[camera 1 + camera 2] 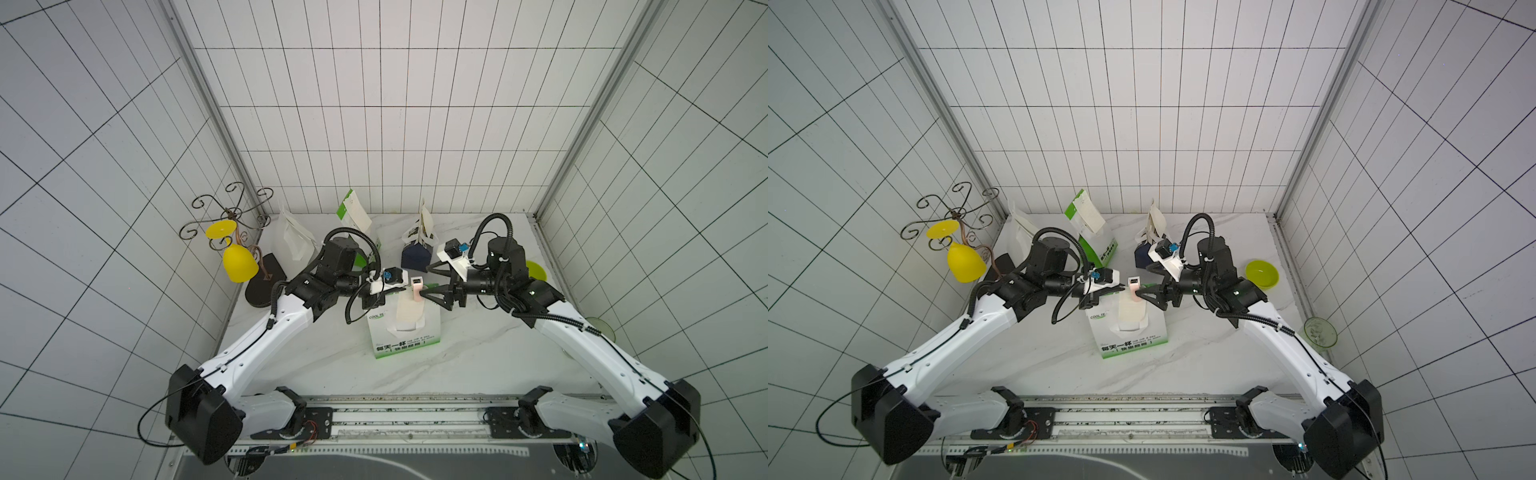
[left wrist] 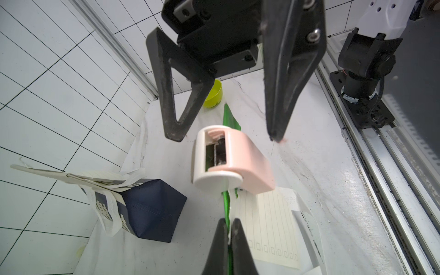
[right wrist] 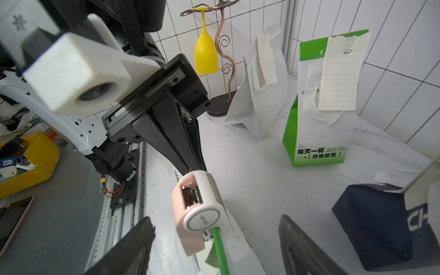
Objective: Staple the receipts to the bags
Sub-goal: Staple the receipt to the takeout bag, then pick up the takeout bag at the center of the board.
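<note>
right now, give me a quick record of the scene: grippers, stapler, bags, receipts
left gripper: shut on the front bag's top edge
right gripper: open, fingers either side of the stapler, gaps showing
stapler: pink and white, perched on that top edge
front receipt: flat against the front bag, below the stapler
back bags: white bag, green-and-white bag, navy bag, each with a receipt at its top

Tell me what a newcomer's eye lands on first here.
A pink-and-white stapler perched on the top edge of the front green-and-white bag at mid-table, with the left gripper pinching that edge and the right gripper open around it. Next, the yellow glass hanging upside down from a scrolled rack in the far left corner.
</note>
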Tool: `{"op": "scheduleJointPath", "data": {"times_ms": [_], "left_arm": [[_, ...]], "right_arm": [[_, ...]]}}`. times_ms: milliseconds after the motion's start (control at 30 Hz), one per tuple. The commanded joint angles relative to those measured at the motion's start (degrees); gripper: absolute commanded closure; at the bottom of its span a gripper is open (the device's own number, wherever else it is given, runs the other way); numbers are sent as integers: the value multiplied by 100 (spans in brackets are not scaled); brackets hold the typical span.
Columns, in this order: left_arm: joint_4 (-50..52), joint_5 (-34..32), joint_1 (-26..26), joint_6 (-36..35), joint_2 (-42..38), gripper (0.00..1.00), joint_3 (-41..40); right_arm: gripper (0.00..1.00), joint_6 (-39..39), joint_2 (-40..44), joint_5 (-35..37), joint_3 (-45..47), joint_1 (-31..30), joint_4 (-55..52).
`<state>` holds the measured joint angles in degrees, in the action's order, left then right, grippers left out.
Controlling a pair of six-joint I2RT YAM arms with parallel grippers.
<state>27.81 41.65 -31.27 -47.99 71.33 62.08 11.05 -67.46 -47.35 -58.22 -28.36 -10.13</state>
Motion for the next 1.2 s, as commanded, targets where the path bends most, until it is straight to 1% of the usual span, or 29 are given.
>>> {"op": "scheduleJointPath", "data": {"times_ms": [0, 100, 200, 300, 467, 633, 800, 867, 967, 1033, 1167], "left_arm": [[-82, 112, -85, -185, -108, 100, -140], [-83, 137, -103, -191, -106, 100, -168], [-74, 201, -104, -193, -89, 100, -141], [-57, 342, -103, -180, -76, 100, -130], [-86, 474, -107, -140, -91, 100, -143], [-123, 547, -95, -65, -135, 100, -118], [-127, 629, -98, -44, -96, 100, -109], [-135, 681, -95, -35, -93, 100, -109], [-140, 689, -94, -24, -109, 100, -109], [-158, 693, -94, -15, -127, 100, -128], [-197, 738, -95, 16, -131, 100, -139]], "right_arm": [[17, 716, -111, -372, -759, 50, -532], [17, 1083, -244, -636, -899, 50, -972], [16, 1113, -293, -758, -834, 50, -955], [16, 1081, -353, -733, -770, 37, -849], [16, 1085, -557, -754, -913, -52, -882], [16, 1093, -672, -492, -907, -212, -882], [19, 1020, -688, -505, -867, -224, -781], [24, 1021, -731, -547, -884, -230, -788], [37, 1032, -813, -512, -867, -203, -784], [52, 1003, -863, -529, -850, -188, -784], [87, 965, -882, -507, -815, -161, -601]]}}
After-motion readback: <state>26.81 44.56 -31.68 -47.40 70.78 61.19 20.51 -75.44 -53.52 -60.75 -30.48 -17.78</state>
